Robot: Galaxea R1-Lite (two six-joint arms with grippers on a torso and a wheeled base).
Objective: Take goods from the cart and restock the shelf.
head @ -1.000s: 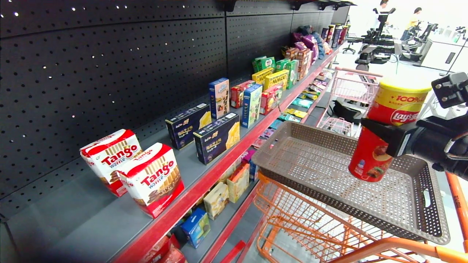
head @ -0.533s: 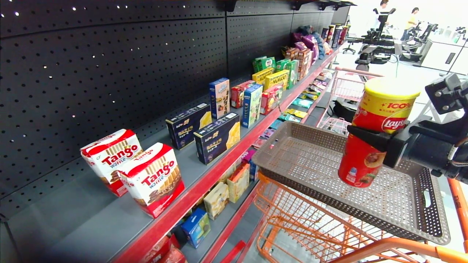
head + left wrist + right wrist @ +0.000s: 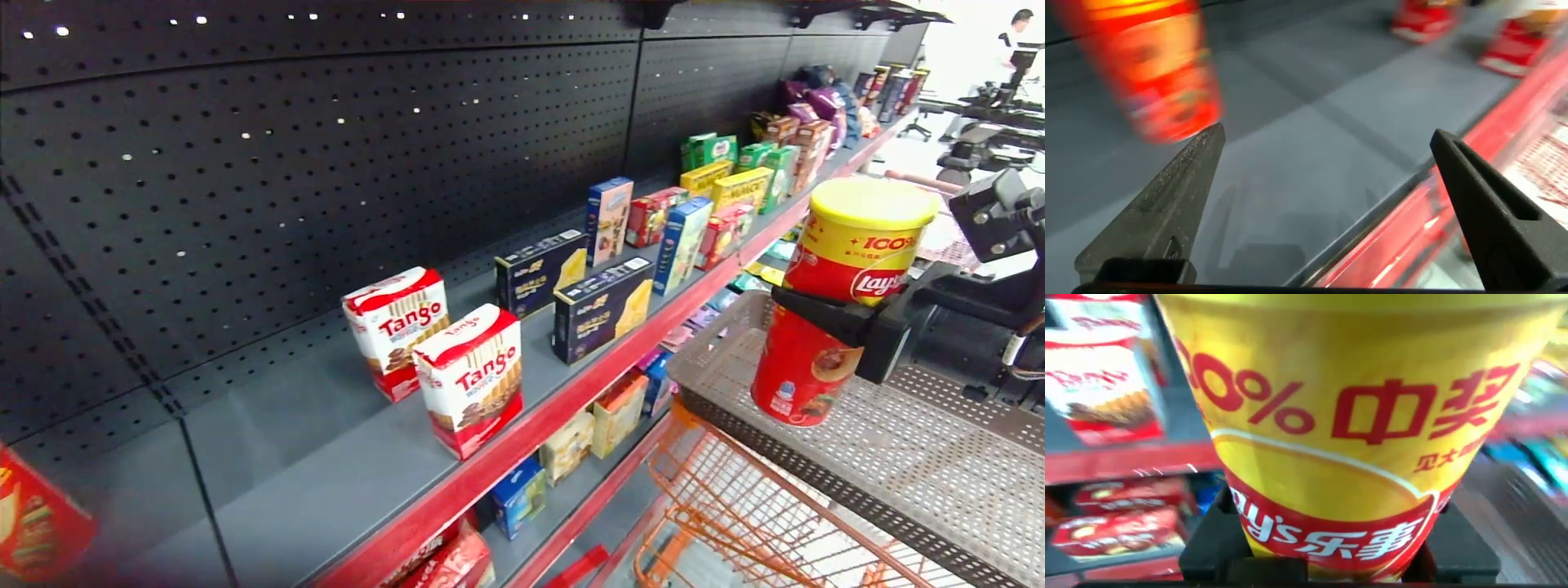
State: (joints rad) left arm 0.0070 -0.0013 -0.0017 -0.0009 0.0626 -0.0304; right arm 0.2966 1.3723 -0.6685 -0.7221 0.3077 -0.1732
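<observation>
The right claw (image 3: 833, 320), clamped around the waist of a red-and-yellow chip can (image 3: 861, 245), holds it upright above the shelf-side corner of the grey perforated tray (image 3: 939, 482) on the orange cart (image 3: 735, 523). Over the past second the can has slid from above the tray's middle toward the shelf (image 3: 326, 457). The head camera has swung left, bringing a bare stretch of shelf deck into sight, which suggests placement is close. The left claw (image 3: 1327, 139), spread wide and holding nothing, hangs over that bare deck near a second red can (image 3: 1167, 73) standing on it. Two wafer boxes (image 3: 469, 376) stand near the shelf's front edge beside the gap, with dark blue boxes (image 3: 600, 306) beyond them. The shelf's red front lip (image 3: 506, 453) lies between can and deck and will likely need clearing.
</observation>
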